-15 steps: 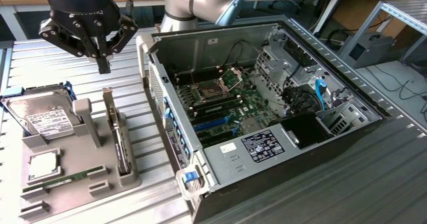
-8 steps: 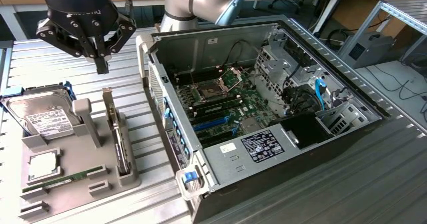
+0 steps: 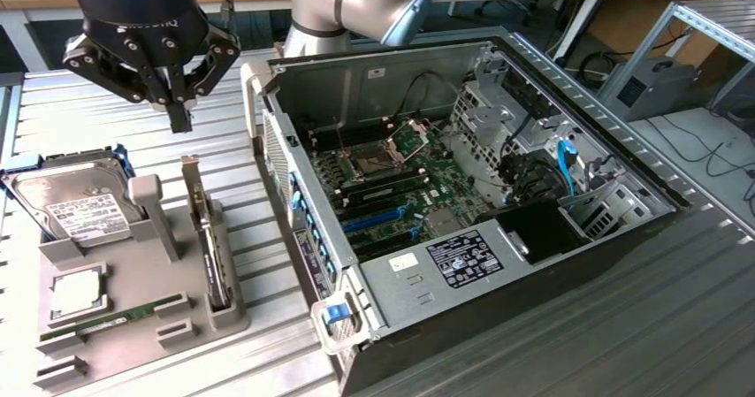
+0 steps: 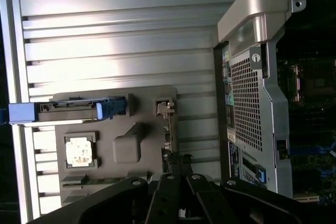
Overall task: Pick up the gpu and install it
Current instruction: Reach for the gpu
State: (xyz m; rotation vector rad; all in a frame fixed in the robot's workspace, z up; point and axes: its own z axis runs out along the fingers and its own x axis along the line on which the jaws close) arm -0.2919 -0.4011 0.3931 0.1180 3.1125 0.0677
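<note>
The gpu (image 3: 210, 238) stands on its edge in a slot of the grey holder (image 3: 141, 273), its silver bracket end (image 3: 189, 178) pointing up toward the back. My gripper (image 3: 179, 116) hangs above that bracket end, well clear of it, with its fingers shut together and nothing between them. In the wrist view the gpu (image 4: 169, 148) shows edge-on along the holder's (image 4: 113, 124) side nearest the case, just ahead of my gripper (image 4: 181, 187).
An open computer case (image 3: 472, 194) lies at the exterior view's right, motherboard (image 3: 390, 185) exposed. The holder also carries a hard drive (image 3: 71, 204), a CPU (image 3: 77, 293) and a RAM stick (image 3: 118, 316). A ribbed metal table (image 3: 637, 326) lies under everything.
</note>
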